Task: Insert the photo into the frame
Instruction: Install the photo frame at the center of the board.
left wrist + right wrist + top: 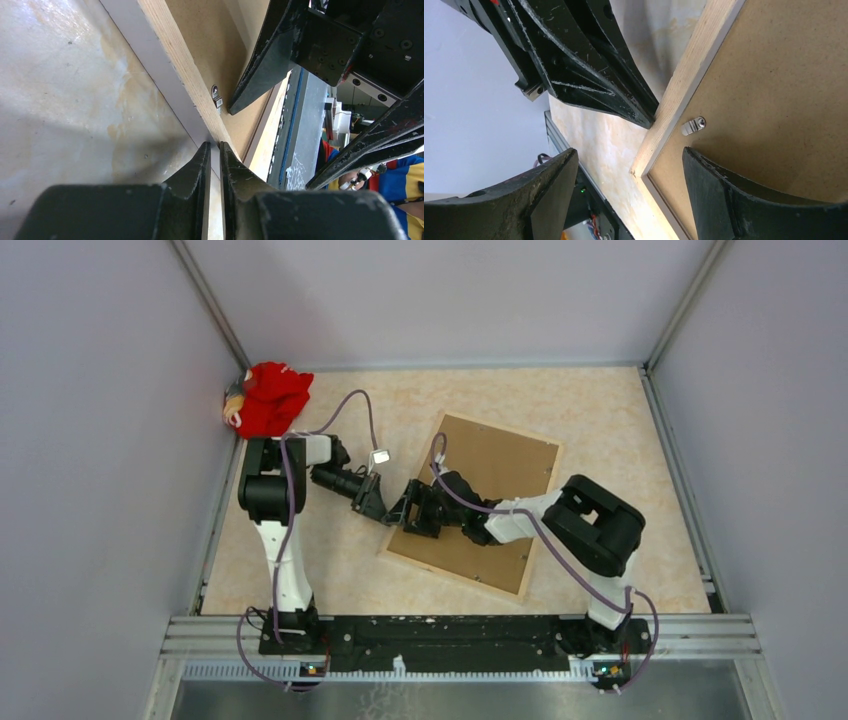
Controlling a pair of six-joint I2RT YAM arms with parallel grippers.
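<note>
Left claw: fingers drawn almost together; tips set at the frame edge; any grip cannot be told
Right claw: spread wide; wooden rim straddled beside metal clip; nothing held
Frame: laid face down on table; backing board seated inside

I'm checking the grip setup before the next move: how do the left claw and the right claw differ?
The left claw is nearly closed, a slit between its fingers; the right claw stands wide open. The left claw's tips are at the frame on its outer edge; the right claw straddles that edge, one finger over the backing board. Both are black and sit at the same frame edge.
</note>
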